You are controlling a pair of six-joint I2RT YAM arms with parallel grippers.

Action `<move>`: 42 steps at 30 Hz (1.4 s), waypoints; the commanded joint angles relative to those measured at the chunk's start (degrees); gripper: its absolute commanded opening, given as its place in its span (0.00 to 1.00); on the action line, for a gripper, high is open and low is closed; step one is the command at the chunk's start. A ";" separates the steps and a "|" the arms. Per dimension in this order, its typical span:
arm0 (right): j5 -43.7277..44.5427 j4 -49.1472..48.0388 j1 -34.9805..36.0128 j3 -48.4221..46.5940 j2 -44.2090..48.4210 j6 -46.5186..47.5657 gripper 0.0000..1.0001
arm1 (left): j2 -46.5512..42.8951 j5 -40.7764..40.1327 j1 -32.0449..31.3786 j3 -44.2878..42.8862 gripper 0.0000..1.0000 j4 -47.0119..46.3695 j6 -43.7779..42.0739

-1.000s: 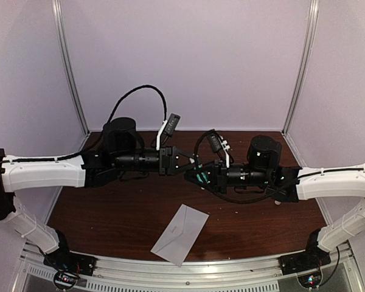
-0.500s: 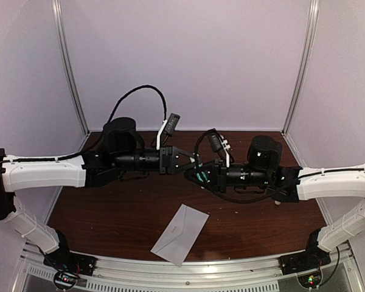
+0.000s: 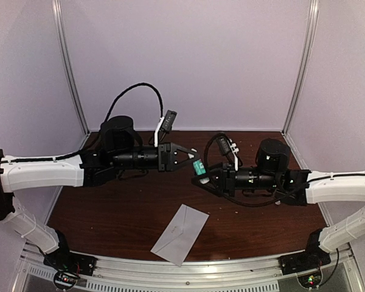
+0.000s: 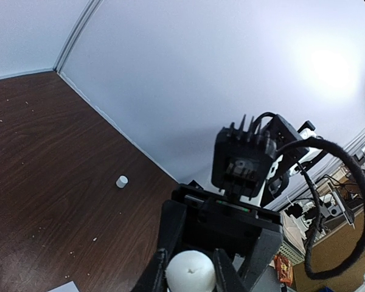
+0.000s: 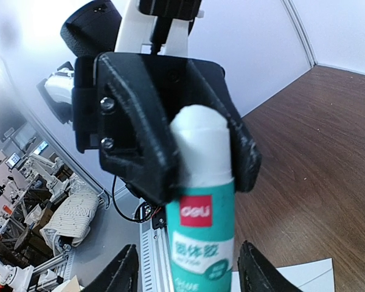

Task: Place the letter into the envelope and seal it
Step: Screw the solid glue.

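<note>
While lying flat on dark brown wooden tabletop (image 3: 103,213), below and nearer than both hands, well apart: small pale grey-lavender paper envelope (image 3: 179,234), V seam up, smooth. White letter not seen apart, probably inside. Sealing stage, seemingly. Left hand (image 3: 188,157) clenched on white end of teal glue stick (image 3: 199,166); right hand (image 3: 203,179) released, fingers spread beside it. Next: uncapping, then carrying down to flap.
</note>
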State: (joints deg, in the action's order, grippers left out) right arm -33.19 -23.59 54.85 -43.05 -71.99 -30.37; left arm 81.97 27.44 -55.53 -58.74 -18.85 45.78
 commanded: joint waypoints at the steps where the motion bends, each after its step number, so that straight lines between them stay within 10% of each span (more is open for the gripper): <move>1: -0.86 -0.28 -0.65 2.03 3.83 -0.69 0.56 | -1.96 -0.99 0.99 -1.03 0.04 -0.79 -0.86; 21: -1.75 -2.51 -1.39 3.01 3.35 -2.04 0.16 | -2.83 -1.36 1.22 -1.20 0.07 0.48 -1.67; 31: -0.25 -8.85 -1.41 3.68 2.26 -3.78 0.09 | -2.33 0.59 1.22 -1.19 0.73 -0.92 -2.00; 37: 0.54 -10.88 -1.33 2.44 0.53 -3.76 0.08 | -1.45 3.30 1.27 -0.96 0.69 -3.40 -1.16; 42: 2.61 -10.55 -1.38 1.83 0.07 -3.63 0.08 | -1.38 3.32 1.21 -0.05 0.45 -5.47 -0.47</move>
State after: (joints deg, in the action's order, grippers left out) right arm -33.30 -31.77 53.63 -39.81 -71.68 -33.82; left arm 80.27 29.54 -54.68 -58.74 -19.31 45.08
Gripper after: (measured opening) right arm 0.224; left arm 0.507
